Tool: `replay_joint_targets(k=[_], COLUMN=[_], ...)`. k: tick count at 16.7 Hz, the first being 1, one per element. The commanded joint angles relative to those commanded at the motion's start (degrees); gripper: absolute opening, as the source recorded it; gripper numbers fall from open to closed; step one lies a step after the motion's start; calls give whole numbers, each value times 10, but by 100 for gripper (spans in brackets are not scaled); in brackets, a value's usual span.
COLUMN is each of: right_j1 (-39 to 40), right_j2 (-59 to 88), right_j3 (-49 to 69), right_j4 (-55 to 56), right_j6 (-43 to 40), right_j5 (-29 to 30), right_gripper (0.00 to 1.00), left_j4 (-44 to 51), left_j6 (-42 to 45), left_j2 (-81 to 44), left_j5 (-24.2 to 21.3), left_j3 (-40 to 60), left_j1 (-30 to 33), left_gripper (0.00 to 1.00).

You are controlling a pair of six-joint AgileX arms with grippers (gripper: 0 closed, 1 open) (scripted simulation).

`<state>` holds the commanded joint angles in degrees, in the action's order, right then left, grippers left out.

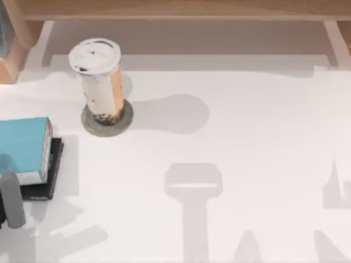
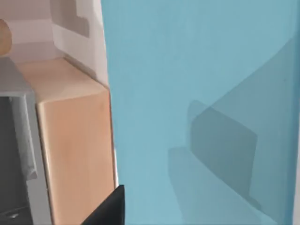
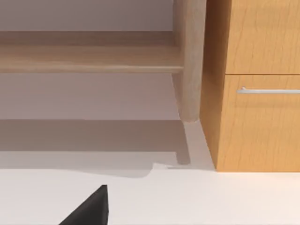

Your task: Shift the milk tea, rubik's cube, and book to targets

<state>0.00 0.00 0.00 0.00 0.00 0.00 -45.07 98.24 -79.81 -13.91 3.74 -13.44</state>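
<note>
The milk tea (image 1: 97, 76) stands upright on the round grey-green target disc (image 1: 125, 121) at the back left. The teal book (image 1: 23, 147) lies on the black slab target (image 1: 54, 167) at the left edge, and the slab pokes out along the book's right and near sides. My left arm (image 1: 11, 200) sits at the book's near corner. The left wrist view looks close onto the book's cover (image 2: 187, 93), with a black tip of my left gripper (image 2: 110, 208) at its edge. A black tip of my right gripper (image 3: 91, 208) hangs over bare table. The rubik's cube is out of view.
A wooden shelf edge (image 1: 175, 8) runs along the back, with a wooden block (image 1: 11, 60) at the back left. A wooden cabinet with a drawer handle (image 3: 262, 89) and a post (image 3: 190, 61) stand beyond my right gripper. White table (image 1: 247, 137) spreads across the middle and right.
</note>
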Motion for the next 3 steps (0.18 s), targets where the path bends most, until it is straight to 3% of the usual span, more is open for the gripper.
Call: replay_joint_targets(k=[3], right_j1=[0], right_j2=[0], right_j3=[0], right_j4=[0], right_j6=[0], right_j5=[0], right_gripper=[100], left_j4=[0], left_j6=[0], left_j2=[0], left_j5=[0], left_j3=[0], left_j1=[0], left_gripper=[100])
